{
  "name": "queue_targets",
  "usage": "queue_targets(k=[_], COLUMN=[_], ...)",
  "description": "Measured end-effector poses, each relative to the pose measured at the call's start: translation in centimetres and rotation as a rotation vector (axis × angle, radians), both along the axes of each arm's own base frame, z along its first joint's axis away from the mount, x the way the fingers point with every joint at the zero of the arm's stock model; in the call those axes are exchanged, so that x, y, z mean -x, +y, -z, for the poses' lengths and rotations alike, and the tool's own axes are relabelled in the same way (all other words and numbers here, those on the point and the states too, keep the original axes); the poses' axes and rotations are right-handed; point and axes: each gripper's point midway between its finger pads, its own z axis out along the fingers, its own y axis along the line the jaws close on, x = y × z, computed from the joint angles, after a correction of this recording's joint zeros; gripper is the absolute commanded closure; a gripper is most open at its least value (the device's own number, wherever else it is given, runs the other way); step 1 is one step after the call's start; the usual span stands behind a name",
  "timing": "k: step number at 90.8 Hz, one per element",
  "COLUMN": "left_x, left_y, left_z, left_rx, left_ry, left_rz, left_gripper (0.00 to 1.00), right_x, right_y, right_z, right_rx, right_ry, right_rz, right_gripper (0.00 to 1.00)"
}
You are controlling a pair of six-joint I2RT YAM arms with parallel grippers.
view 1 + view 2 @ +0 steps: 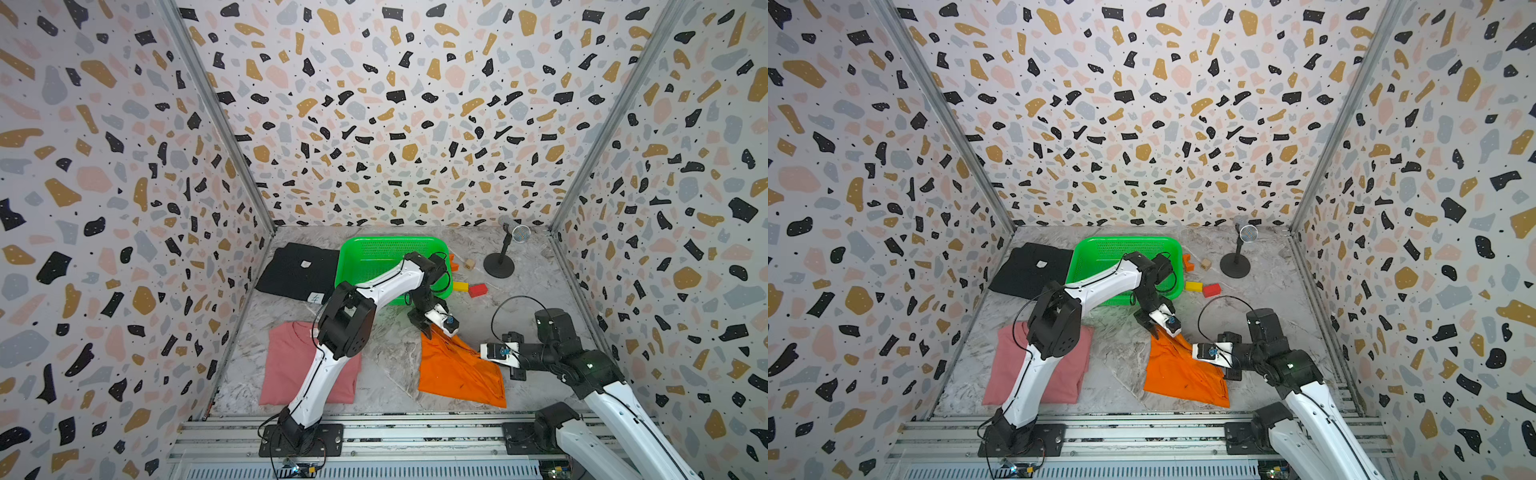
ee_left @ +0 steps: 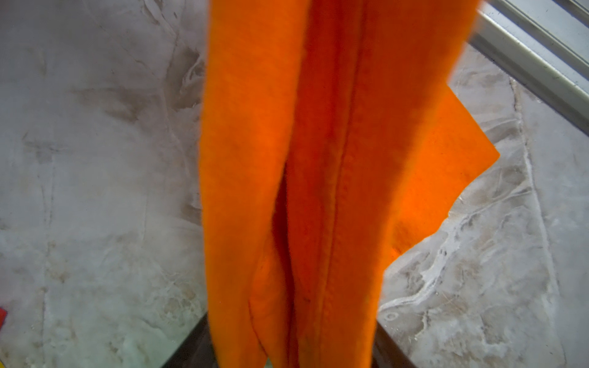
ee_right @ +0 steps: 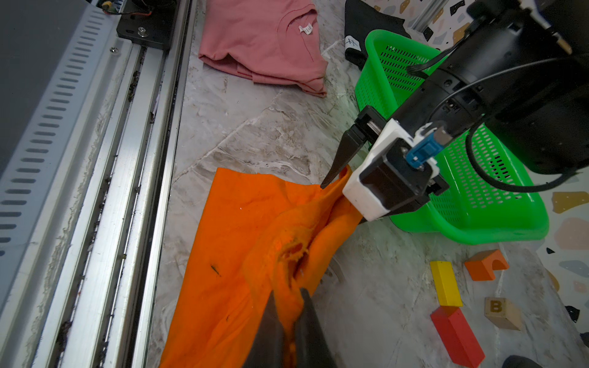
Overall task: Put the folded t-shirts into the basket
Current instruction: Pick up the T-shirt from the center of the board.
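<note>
The orange t-shirt (image 1: 457,374) lies rumpled at the front right of the marble table, its far edge lifted. My left gripper (image 1: 430,330) is closing on its far corner; in the left wrist view the cloth (image 2: 318,159) fills the gap between the jaws. My right gripper (image 3: 288,296) is shut on a bunch of the shirt's right edge (image 3: 239,223). The pink t-shirt (image 1: 286,365) lies folded at the front left, partly under the left arm. The black t-shirt (image 1: 295,270) lies at the back left, next to the green basket (image 1: 390,240), which holds no shirt.
To the right of the basket lie toy blocks: yellow (image 1: 459,286), red (image 1: 478,289), an orange arch (image 3: 486,264) and a wooden cube (image 1: 469,264). A microphone on a black stand (image 1: 498,264) is at the back right. An aluminium rail (image 1: 374,432) runs along the front.
</note>
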Motion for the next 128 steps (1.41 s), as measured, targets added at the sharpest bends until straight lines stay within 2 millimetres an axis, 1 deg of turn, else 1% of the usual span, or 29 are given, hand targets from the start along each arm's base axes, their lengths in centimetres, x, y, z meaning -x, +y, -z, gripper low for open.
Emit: queue_targets(k=[6, 10, 19, 28, 44, 62, 72, 84, 97, 108, 116, 128], left_x=[0.0, -0.1, -0.1, -0.1, -0.1, 0.3, 0.3, 0.1, 0.2, 0.1, -0.4, -1.1], left_y=[0.1, 0.2, 0.2, 0.2, 0.3, 0.7, 1.0, 1.2, 2.2, 4.1, 5.9, 8.8], left_z=[0.1, 0.1, 0.1, 0.1, 0.2, 0.6, 0.2, -1.4, -4.4, -7.1, -8.9, -11.3], left_rx=[-0.006, -0.01, -0.012, -0.015, -0.022, -0.049, -0.068, -0.073, -0.071, -0.076, -0.085, -0.094], left_ry=[-0.004, -0.005, -0.008, -0.009, -0.004, 0.016, 0.016, 0.006, -0.004, -0.017, -0.041, -0.064], left_rz=[0.001, -0.001, 0.0, -0.001, -0.01, -0.041, -0.079, -0.132, -0.192, -0.255, -0.315, -0.407], left_gripper=[0.66, 0.69, 0.7, 0.77, 1.0, 1.0, 1.0, 1.0, 1.0, 1.0, 1.0, 1.0], right_x=[0.0, 0.1, 0.3, 0.5, 0.3, -0.7, -1.2, -1.6, -2.3, -3.5, -4.5, -6.7], right_y=[0.0, 0.0, -0.1, -0.2, -0.3, -0.7, -0.9, -0.8, -0.6, -0.4, -0.2, 0.7], right_z=[0.0, 0.0, 0.1, 0.0, -0.2, -0.2, -0.2, -0.8, -1.9, -3.3, -4.3, -7.0], right_rx=[0.001, 0.001, 0.003, 0.002, -0.006, -0.016, -0.028, -0.067, -0.127, -0.185, -0.233, -0.321], right_ry=[0.002, 0.003, 0.008, 0.005, 0.021, 0.081, 0.12, 0.166, 0.2, 0.211, 0.223, 0.237], right_rz=[0.001, 0.001, 0.001, 0.002, 0.043, 0.151, 0.213, 0.268, 0.324, 0.38, 0.416, 0.447], right_gripper=[1.0, 1.0, 1.0, 1.0, 1.0, 1.0, 1.0, 1.0, 1.0, 1.0, 1.0, 1.0])
